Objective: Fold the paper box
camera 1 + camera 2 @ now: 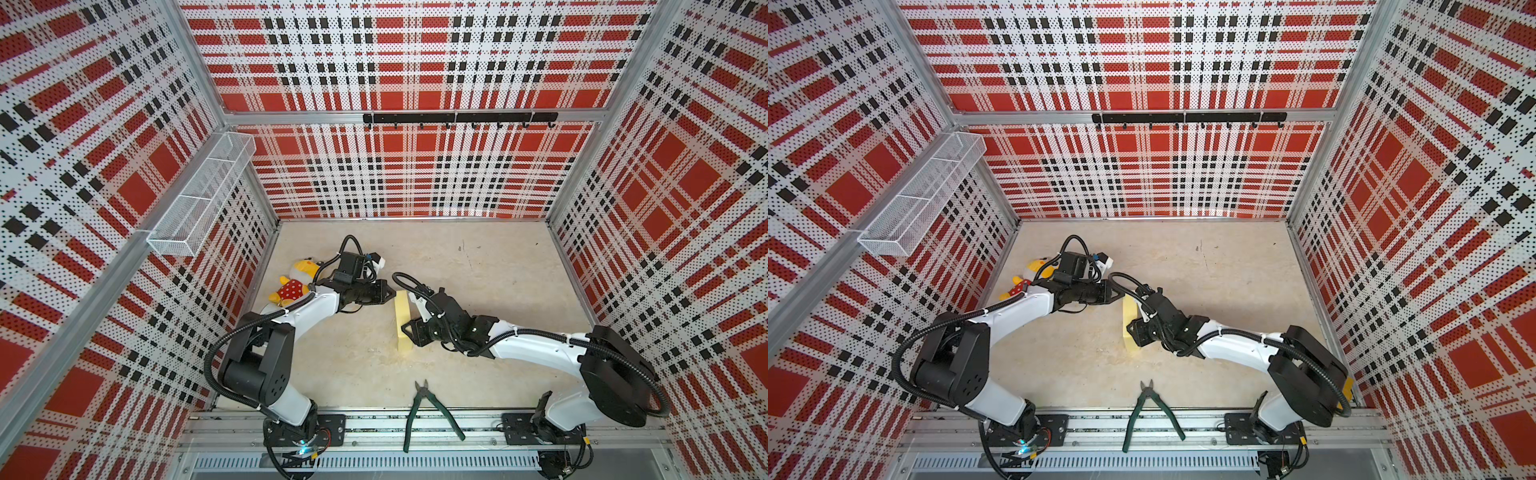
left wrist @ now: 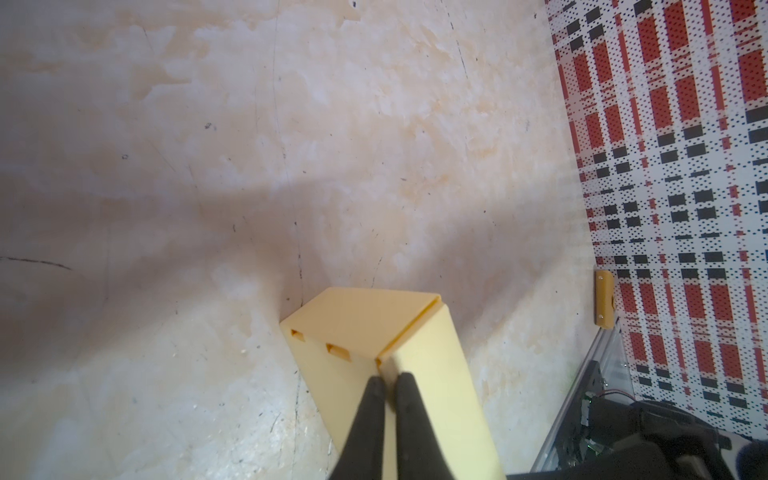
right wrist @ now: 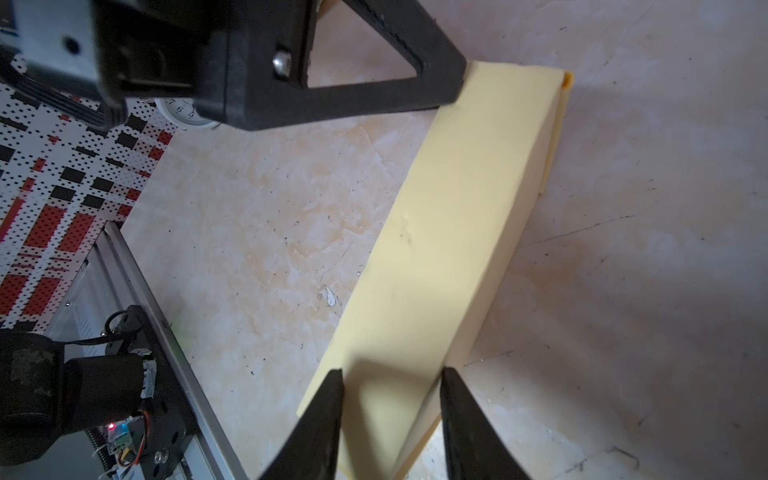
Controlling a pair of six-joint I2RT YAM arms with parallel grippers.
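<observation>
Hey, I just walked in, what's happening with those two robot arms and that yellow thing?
Both arms are working on the paper box, which is held above the table as a long, narrow, mostly closed shape. The right pincer straddles its near end with a jaw against each side, seemingly steadying it. The left pincer, jaws almost together, has its tips at the far end, by the end flap. The plush toy and green cutters lie apart, untouched.

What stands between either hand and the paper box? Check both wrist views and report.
Nothing visible does. The left hand pinches one end of the paper box; the right hand straddles the other end. The cutters and the soft toy lie well apart from it.
</observation>
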